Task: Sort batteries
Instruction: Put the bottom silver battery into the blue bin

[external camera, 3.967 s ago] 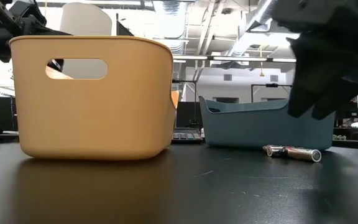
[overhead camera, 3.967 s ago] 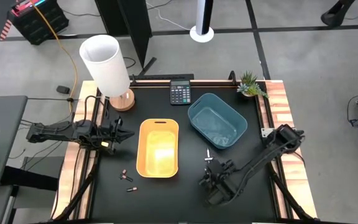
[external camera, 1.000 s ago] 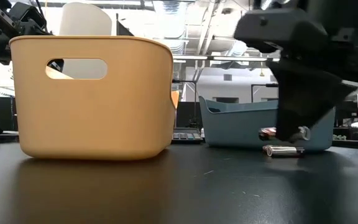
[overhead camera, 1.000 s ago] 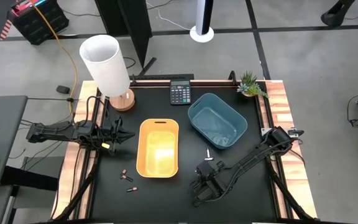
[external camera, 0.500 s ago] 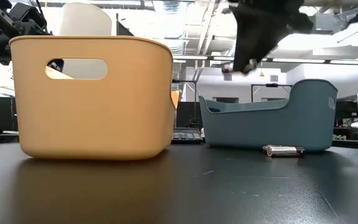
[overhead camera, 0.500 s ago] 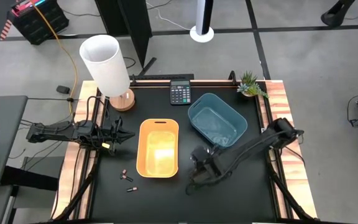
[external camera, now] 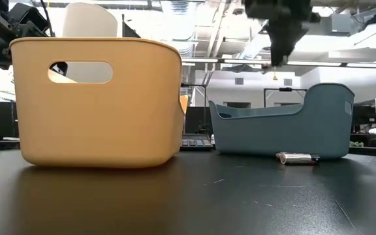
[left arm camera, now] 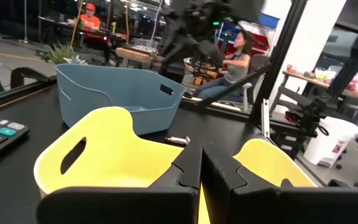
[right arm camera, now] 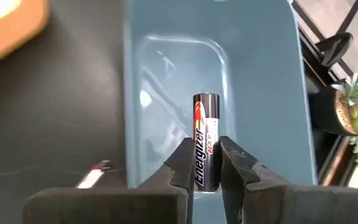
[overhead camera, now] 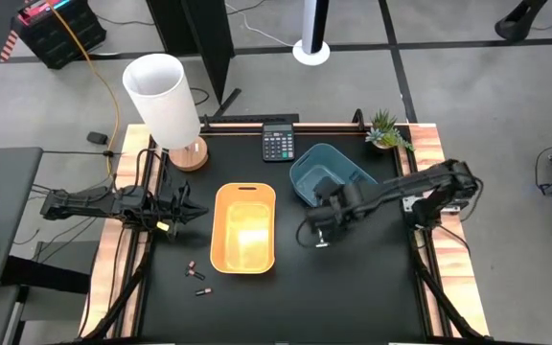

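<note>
Right gripper (right arm camera: 205,163) — fingers clamped on a silver-and-black battery (right arm camera: 206,140), held upright between the pads, raised above the blue bin (right arm camera: 222,81). In the high view this gripper (overhead camera: 326,209) sits over the bin's near left corner, its arm reaching in from the table's right edge. In the low view it hangs high above the blue bin (external camera: 279,130), clear of the rim.

Left gripper (left arm camera: 197,163) — fingers pressed together, nothing between them; poised off the left side of the yellow bin (left arm camera: 98,149), apart from it. In the high view it (overhead camera: 182,209) waits near the table's left edge.

Batteries on the table:
- one silvery battery (overhead camera: 321,242) lying on the black tabletop (overhead camera: 353,287) just in front of the blue bin (overhead camera: 353,182), between it and the yellow bin (overhead camera: 244,228); also seen lying flat in the low view (external camera: 297,158) and in the right wrist view (right arm camera: 94,175).
- three small dark batteries (overhead camera: 197,275) loose on the tabletop near the yellow bin's front left corner.

Other items — black calculator (overhead camera: 277,144) at the far edge; white lamp (overhead camera: 164,101) on a wooden base at the far left corner; small potted plant (overhead camera: 385,129) at the far right corner. People sit in the room beyond the table in the left wrist view.
</note>
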Available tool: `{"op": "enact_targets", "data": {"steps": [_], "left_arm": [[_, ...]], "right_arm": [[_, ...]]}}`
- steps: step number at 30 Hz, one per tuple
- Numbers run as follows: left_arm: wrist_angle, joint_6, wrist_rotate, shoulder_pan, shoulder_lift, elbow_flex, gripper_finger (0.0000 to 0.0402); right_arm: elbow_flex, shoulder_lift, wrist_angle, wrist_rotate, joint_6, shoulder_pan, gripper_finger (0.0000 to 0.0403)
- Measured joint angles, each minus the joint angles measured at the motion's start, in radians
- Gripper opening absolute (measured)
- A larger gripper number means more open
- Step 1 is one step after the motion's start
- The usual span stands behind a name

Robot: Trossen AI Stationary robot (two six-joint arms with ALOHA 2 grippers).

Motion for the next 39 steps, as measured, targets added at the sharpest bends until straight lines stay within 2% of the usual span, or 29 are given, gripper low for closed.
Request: {"op": "enact_targets", "data": {"steps": [7,13,16,23,27,34,39], "left_arm": [[-0.012,0.003,0.024,0.000,0.000,0.000,0.0046],[-0.016,0.003,0.024,0.000,0.000,0.000,0.0082],[-0.022,0.006,0.024,0.000,0.000,0.000,0.0089],[-0.034,0.007,0.024,0.000,0.000,0.001,0.0090],[-0.034,0.007,0.025,0.000,0.000,0.001,0.0090],[-0.035,0.003,0.025,0.000,0.000,0.000,0.0090],[-0.035,0.001,0.025,0.000,0.000,0.000,0.0090]], "right_arm": [[-0.239,-0.125,0.225,-0.084,-0.151,-0.118,0.0061],[-0.370,-0.224,0.349,-0.111,-0.191,-0.183,0.0074],[-0.388,-0.239,0.372,-0.122,-0.193,-0.198,0.0109],[-0.389,-0.240,0.385,-0.120,-0.202,-0.199,0.0224],[-0.376,-0.241,0.417,-0.109,-0.233,-0.161,0.0253],[-0.344,-0.240,0.640,-0.103,-0.401,0.000,0.0254],[-0.345,-0.198,0.650,-0.104,-0.420,0.138,0.0254]]}}
